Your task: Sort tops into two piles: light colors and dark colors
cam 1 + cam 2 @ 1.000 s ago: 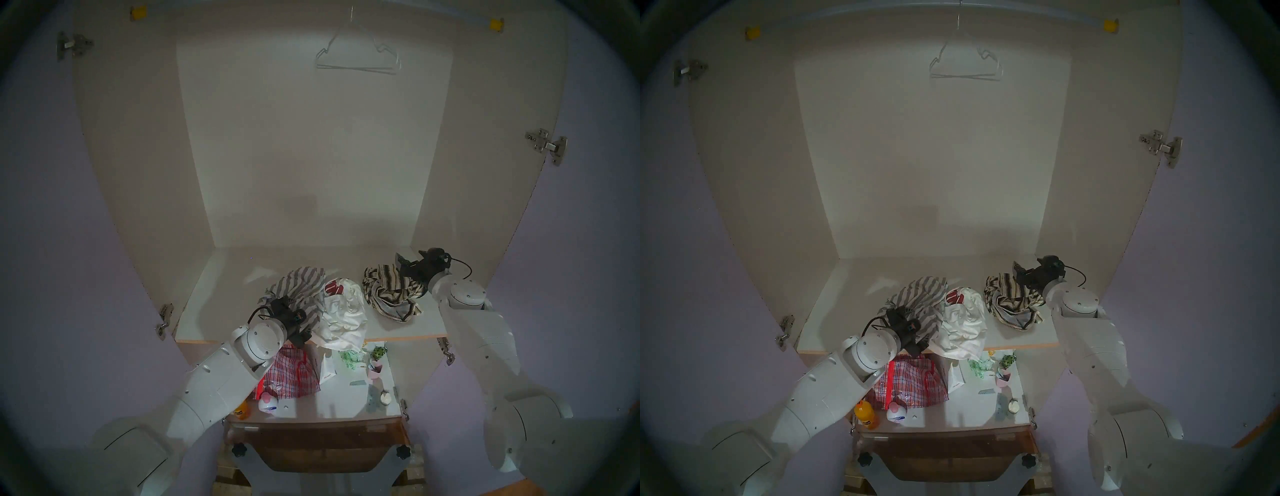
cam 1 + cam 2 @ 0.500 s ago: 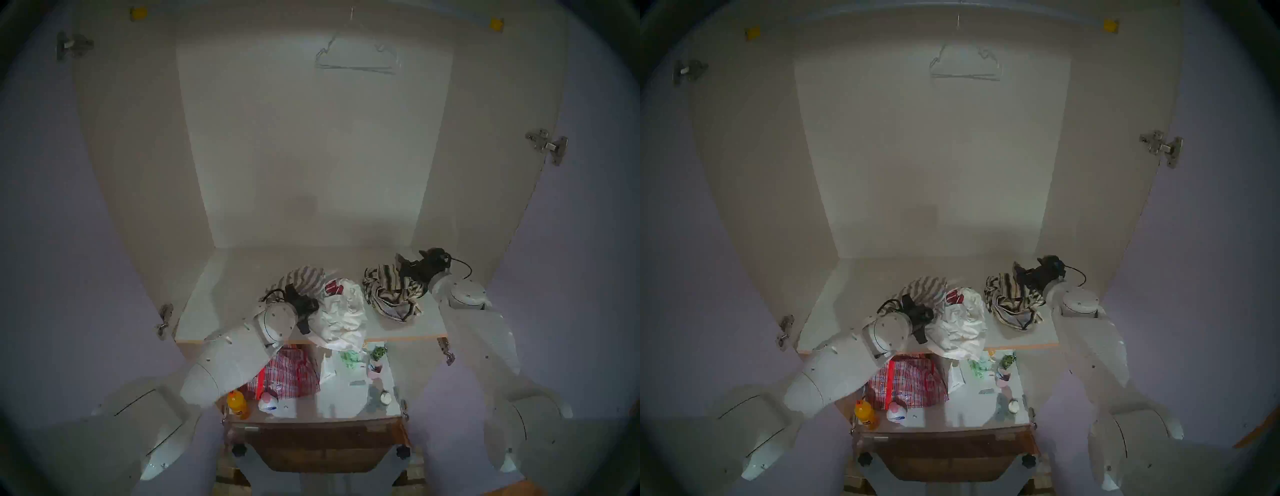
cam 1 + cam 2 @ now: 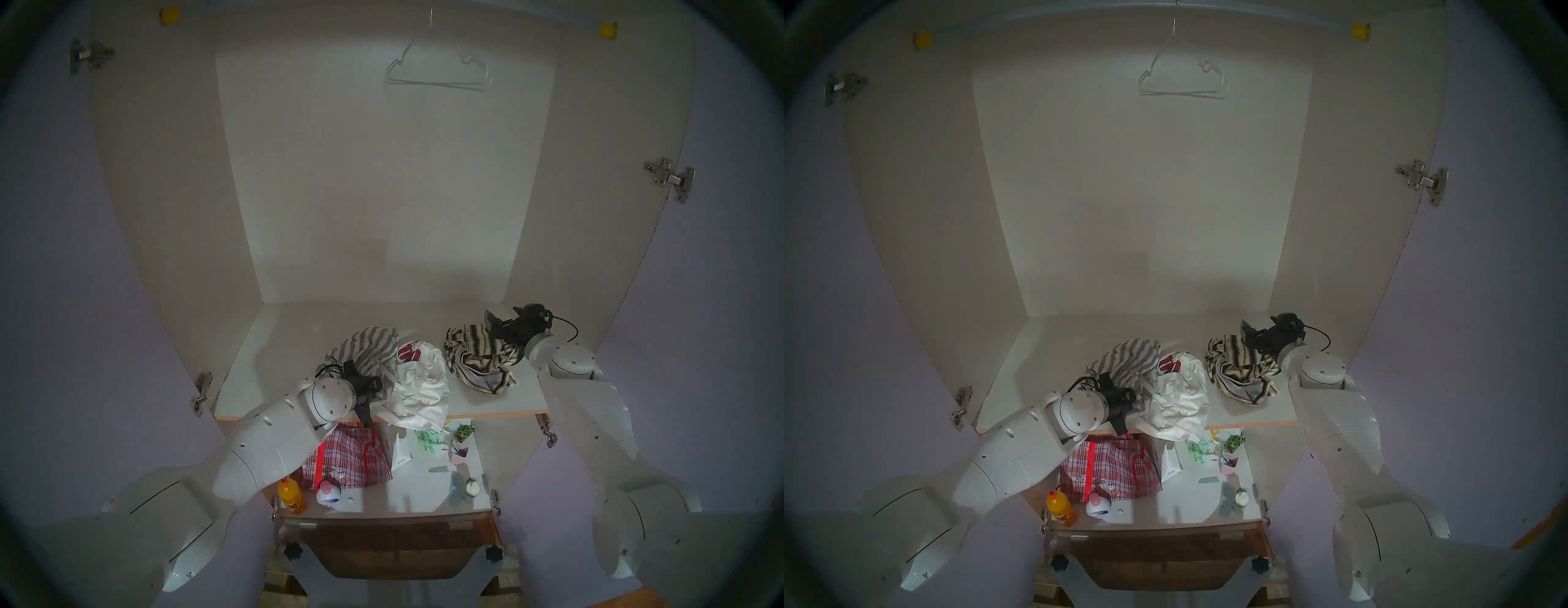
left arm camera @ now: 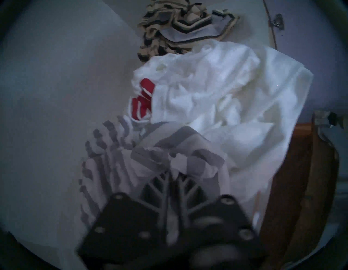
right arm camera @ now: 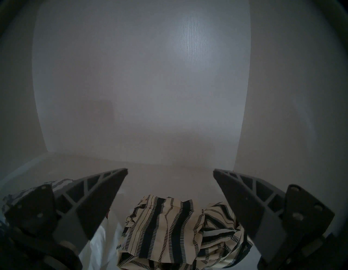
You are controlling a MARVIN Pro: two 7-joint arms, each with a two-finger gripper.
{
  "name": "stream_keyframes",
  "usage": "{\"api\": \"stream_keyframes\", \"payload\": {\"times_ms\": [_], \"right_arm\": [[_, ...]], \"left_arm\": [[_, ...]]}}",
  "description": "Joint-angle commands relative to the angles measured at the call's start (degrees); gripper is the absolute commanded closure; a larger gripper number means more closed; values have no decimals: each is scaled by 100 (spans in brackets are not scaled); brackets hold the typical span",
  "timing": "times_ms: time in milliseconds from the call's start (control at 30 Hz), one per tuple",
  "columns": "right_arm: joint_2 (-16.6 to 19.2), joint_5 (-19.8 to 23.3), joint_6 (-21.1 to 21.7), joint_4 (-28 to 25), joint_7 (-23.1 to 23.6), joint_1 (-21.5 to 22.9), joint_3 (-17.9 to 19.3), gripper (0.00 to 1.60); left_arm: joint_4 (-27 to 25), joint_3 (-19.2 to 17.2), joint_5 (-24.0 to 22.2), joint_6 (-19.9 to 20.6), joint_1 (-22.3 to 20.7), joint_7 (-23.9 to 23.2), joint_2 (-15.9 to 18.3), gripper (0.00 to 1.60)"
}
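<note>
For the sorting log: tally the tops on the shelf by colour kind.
Striped: 2 (grey-and-white striped top, cream top with black stripes)
White with red print: 1 (white top)
Total: 3

Both arms wear smooth white shells in rounded segments, with small dark screws ringing the round joint caps and thin black seam lines on the shoulder housings. Black wrist units, each trailing a looped black cable. Fingers (image 5: 244, 203) dark grey, triangular, lattice-ribbed, bolted to black plates with silvery screws.
</note>
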Motion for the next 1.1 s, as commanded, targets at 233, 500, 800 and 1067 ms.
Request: {"api": "stream_keyframes", "payload": {"times_ms": [233, 500, 800, 1067], "right_arm": [[-5, 21, -19, -141, 11, 150, 15, 0], [-6, 20, -24, -134, 11, 153, 14, 0], [-6, 18, -31, -120, 8, 156, 12, 0], [-5, 19, -29, -125, 9, 156, 12, 0]], "left_arm": [[191, 205, 185, 61, -254, -91, -128, 0], [414, 155, 215, -76, -264, 420, -255, 160], [-148, -394, 106, -266, -204, 1859, -214, 160], [-846, -916, -61, -550, -10, 2780, -169, 160]]}}
